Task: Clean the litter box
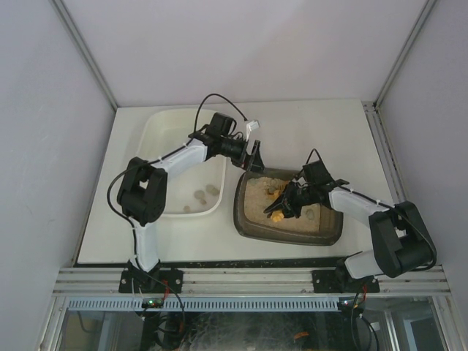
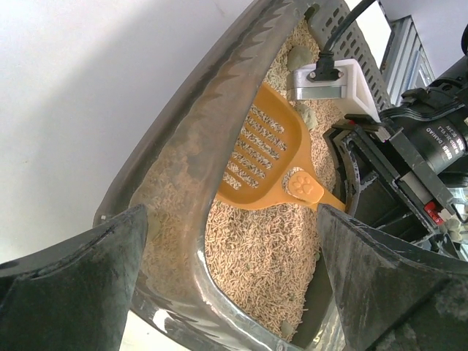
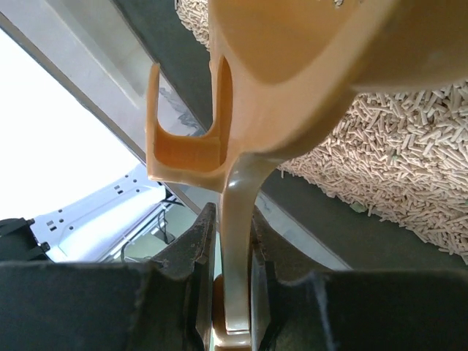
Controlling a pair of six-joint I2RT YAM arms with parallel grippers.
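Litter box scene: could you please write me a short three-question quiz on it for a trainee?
1. True or false: the right gripper is shut on the handle of the orange slotted scoop.
2. Pick one. The fingers of the left gripper stand: A) both down in the litter; B) one on each side of the rim of the litter box, apart; C) shut on the scoop.
3. Fill the gap: the greyish clumps that lie outside the litter box are in the ____.

Key: 1 true; 2 B; 3 white tub.
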